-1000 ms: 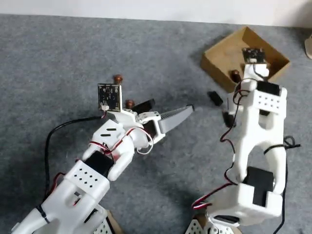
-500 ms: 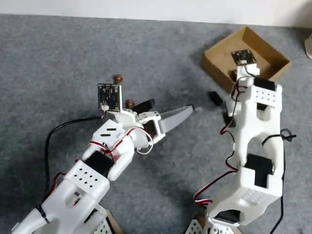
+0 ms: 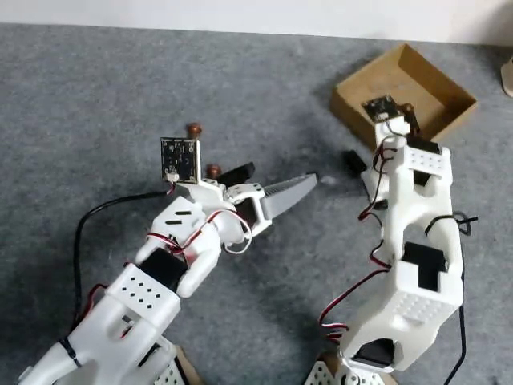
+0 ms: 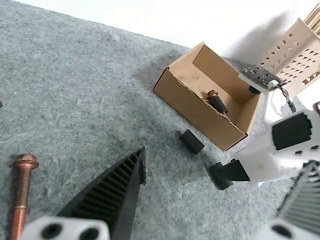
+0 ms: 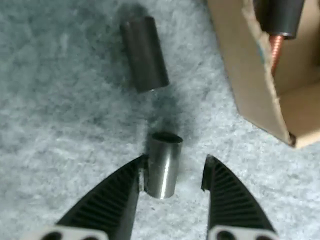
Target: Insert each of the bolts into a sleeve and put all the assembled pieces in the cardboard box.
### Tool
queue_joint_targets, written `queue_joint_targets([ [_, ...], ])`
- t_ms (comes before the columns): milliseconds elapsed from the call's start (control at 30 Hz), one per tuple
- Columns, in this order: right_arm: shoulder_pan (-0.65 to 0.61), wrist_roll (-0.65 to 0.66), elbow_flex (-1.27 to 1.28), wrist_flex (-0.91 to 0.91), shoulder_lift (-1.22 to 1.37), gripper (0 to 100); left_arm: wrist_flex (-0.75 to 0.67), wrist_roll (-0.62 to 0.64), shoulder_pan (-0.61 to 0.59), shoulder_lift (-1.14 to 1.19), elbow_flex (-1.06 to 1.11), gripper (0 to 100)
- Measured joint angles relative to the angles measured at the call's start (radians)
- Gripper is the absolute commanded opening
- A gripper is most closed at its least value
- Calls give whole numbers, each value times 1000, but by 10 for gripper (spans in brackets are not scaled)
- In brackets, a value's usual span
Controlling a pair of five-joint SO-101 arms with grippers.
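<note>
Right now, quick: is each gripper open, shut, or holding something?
Left gripper: open, holding nothing.
Right gripper: open, one finger on each side of a sleeve, not clamped on it.

Bright, even overhead light leaves soft shadows on the grey mat (image 3: 120, 96) beside the cardboard box (image 3: 377, 80).

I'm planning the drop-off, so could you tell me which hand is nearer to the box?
Right. The right hand hangs just beside the box, open around a sleeve; the left hand is much farther off, open, beside a bolt.
</note>
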Motion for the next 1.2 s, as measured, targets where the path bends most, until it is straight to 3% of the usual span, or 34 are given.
queue_joint_targets([
  [433, -2, -18, 3, -51, 104, 161, 0, 0, 0, 0, 0, 421],
  [567, -3, -68, 0, -52, 112, 0, 3, 0, 0, 0, -2, 421],
  [600, -5, -84, -2, -57, 112, 11, 12, 0, 0, 0, -9, 421],
  [933, -23, -183, 60, -66, 43, 7, 170, 0, -54, 0, -130, 421],
  [1200, -173, -250, 327, -54, -192, 7, 413, 0, -173, 0, -196, 421],
])
